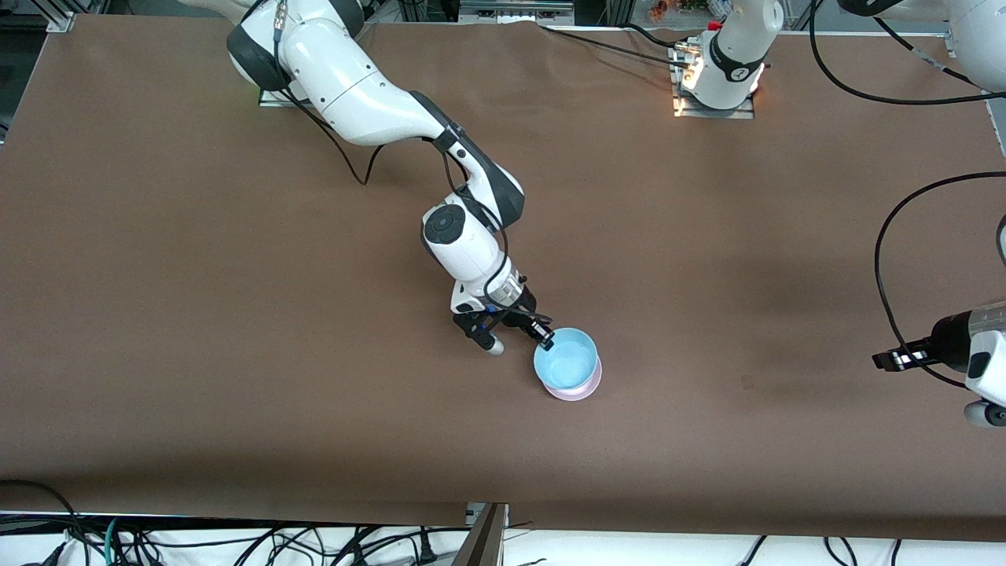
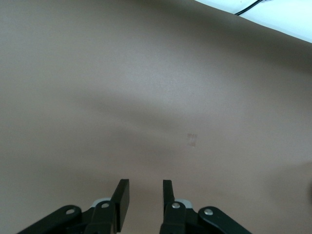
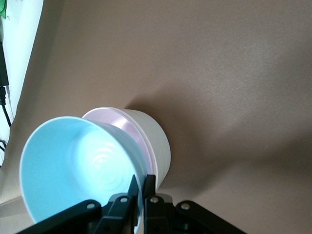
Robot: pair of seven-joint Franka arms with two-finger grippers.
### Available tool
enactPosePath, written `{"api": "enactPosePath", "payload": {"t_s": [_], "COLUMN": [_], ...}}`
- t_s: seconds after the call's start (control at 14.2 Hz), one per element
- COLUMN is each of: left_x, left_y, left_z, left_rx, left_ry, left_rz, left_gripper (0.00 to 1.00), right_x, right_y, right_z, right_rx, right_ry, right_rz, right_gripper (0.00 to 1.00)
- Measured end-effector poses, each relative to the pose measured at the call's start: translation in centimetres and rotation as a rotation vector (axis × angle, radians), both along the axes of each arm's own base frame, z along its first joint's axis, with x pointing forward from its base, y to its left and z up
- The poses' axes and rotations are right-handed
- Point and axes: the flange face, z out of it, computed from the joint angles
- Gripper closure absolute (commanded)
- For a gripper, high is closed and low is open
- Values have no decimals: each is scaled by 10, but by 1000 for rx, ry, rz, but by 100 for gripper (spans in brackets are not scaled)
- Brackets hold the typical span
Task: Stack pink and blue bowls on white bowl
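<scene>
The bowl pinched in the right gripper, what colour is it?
Light sky blue bowl, seen best in the right wrist view.

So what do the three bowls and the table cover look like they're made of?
Blue bowl, held by the right gripper: likely thin plastic, glossy, light glinting inside. Pink bowl and white bowl below: same smooth moulded look. Table cover: matte brown, paper or felt, unclear. The left gripper is moving.
</scene>
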Motion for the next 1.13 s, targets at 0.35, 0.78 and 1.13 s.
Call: {"api": "enactPosePath", "payload": {"t_s": [0.35, 0.78, 1.13], "left_x": [0, 0, 0], "left_y": [-2, -2, -2], "left_z": [-12, -15, -15], "left_rx": [0, 0, 0], "left_ry": [5, 9, 9], "left_rz": [-7, -8, -8], "left_gripper": [62, 60, 57], "right_x": [0, 3, 33], "right_y": [0, 0, -30], "right_z": [-1, 5, 91], "right_rx": [-7, -7, -171], "right_ry": [-7, -14, -11], "right_rz": [8, 11, 116], "right_gripper": [79, 13, 0]}}
